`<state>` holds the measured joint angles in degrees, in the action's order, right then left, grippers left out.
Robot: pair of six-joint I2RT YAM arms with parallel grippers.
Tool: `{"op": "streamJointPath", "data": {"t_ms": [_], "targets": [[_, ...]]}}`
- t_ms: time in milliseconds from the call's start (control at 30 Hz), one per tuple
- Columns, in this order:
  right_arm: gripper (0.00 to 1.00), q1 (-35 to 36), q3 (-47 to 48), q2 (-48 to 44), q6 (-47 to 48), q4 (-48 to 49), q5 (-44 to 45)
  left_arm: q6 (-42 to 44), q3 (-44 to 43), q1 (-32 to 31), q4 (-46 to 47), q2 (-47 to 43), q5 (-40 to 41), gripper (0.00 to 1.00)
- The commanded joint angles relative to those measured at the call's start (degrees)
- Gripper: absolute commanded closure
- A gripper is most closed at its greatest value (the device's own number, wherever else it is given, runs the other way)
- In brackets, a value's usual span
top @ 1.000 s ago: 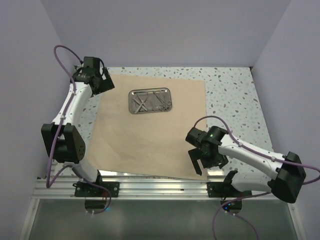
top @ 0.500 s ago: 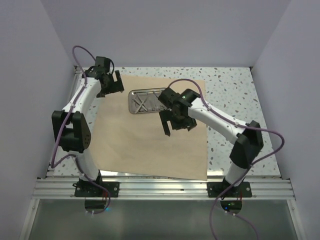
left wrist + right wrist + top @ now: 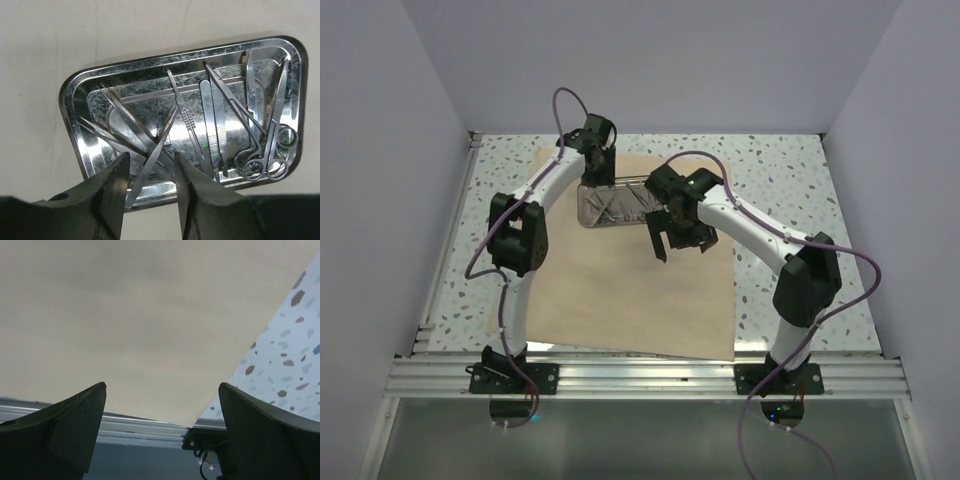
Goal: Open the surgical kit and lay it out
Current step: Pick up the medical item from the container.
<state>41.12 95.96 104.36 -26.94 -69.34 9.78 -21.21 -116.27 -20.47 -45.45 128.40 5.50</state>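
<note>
The left gripper (image 3: 601, 168) is swinging in from the left of the tray (image 3: 612, 210) and is now hanging over its far edge. Its jaws are standing partly apart astride the tweezers (image 3: 155, 155), not pinching them. The right gripper (image 3: 678, 240) is hovering just near-right of the tray, spread wide and holding nothing. The tray is lying on the flat cloth (image 3: 610, 290).

The left tool (image 3: 150, 165) hovers over the steel tray (image 3: 72, 115) (scissors (image 3: 265, 162), tweezers (image 3: 212, 130) jumbled inside).
</note>
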Motion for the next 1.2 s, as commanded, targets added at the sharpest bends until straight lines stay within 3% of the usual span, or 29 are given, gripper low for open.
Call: {"op": "streamJointPath", "data": {"t_ms": [0,167,433,867,1067,1167], "targets": [[0.02,-2.3,-4.2,-7.1,0.4,-0.5,2.0,2.7,-1.3,-1.2,0.9,1.5,0.2,0.57],[0.02,-4.6,-7.2,-9.4,0.8,-1.9,3.1,3.4,8.1,-2.6,2.9,-4.4,3.0,0.60],[0.01,-5.7,-7.5,-7.9,0.8,-1.2,2.1,4.5,19.5,-2.7,6.9,-8.7,4.3,0.46],[0.01,-5.9,-8.0,-8.3,-0.3,-1.1,0.8,4.6,16.3,-2.6,7.7,-2.5,5.1,0.47],[0.02,-6.1,-7.6,-9.0,-0.7,-2.4,2.3,4.3,18.4,-2.6,7.9,-2.5,4.7,0.53],[0.02,-6.2,-7.7,-9.3,-1.7,-3.0,2.6,4.2,19.6,-2.4,7.6,-2.5,4.8,0.62]]}}
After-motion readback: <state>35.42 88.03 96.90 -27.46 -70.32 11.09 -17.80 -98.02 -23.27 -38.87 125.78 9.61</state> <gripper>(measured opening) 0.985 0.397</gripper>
